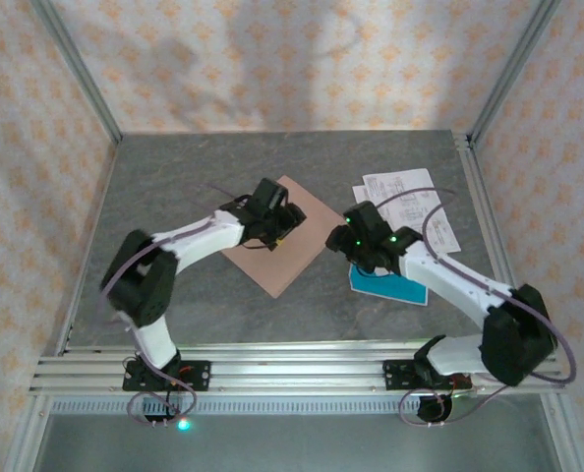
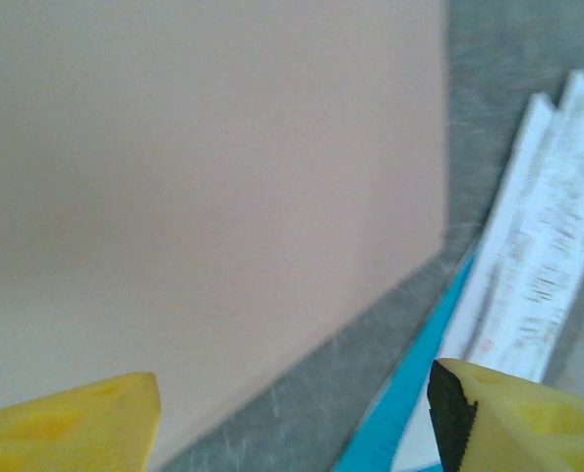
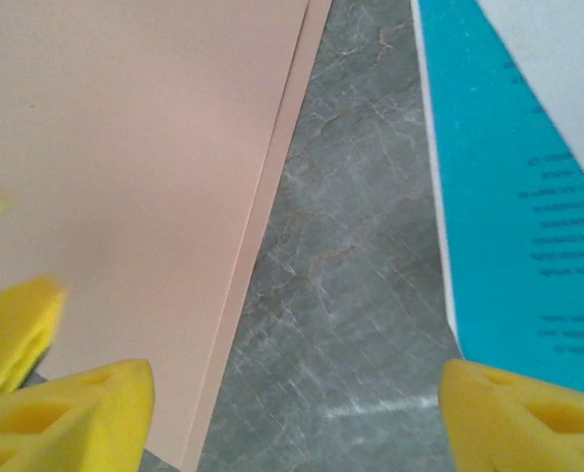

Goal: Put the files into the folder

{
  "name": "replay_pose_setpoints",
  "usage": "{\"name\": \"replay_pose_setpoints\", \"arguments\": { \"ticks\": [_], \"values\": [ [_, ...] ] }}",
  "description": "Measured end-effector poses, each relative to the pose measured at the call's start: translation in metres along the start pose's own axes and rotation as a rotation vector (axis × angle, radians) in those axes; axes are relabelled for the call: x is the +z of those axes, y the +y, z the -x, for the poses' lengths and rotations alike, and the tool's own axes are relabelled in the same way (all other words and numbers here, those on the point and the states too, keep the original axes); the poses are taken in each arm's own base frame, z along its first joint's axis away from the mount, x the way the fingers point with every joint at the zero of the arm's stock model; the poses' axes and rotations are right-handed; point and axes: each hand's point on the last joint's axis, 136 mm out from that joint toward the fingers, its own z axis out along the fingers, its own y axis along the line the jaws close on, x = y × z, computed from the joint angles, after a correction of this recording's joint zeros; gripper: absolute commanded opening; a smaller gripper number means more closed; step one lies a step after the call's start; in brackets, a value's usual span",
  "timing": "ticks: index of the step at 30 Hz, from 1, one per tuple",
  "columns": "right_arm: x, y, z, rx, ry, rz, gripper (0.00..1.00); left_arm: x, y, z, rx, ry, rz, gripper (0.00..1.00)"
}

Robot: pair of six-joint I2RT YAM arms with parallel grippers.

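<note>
Thin pinkish-brown card folder (image 1: 292, 264) lies flat mid-table, turned diamond-wise (two card edges stacked along one side, seen from right wrist). Over it hangs left gripper (image 1: 277, 236), jaws apart, holding nothing. Files just right of folder: printed white sheets (image 1: 410, 208) and teal-blue sheet (image 1: 395, 287). Strip of grey marbled tabletop (image 1: 174, 187) lies between. Above that strip, right gripper (image 1: 351, 248), jaws wide, empty.

matt card folder (image 1: 294, 254), paper files (image 1: 410, 202), veined stone-look tbl (image 1: 174, 187)
</note>
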Motion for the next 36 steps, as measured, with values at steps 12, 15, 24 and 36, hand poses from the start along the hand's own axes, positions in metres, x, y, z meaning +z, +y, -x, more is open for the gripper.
{"name": "replay_pose_setpoints", "arguments": {
  "ticks": [12,15,24,36],
  "values": [
    [0.096,0.061,0.015,0.072,0.161,-0.007,0.76,-0.064,0.137,0.002,-0.043,-0.049,0.194,0.75],
    [0.111,0.063,0.014,0.081,0.177,-0.02,0.76,-0.068,0.153,-0.003,-0.039,-0.039,0.224,0.75],
    [0.117,0.062,0.01,0.092,0.187,-0.029,0.76,-0.074,0.156,-0.006,-0.012,-0.043,0.21,0.74],
    [0.122,0.053,0.0,0.094,0.198,-0.049,0.76,-0.073,0.161,-0.008,-0.013,-0.038,0.221,0.74]
  ]
}}
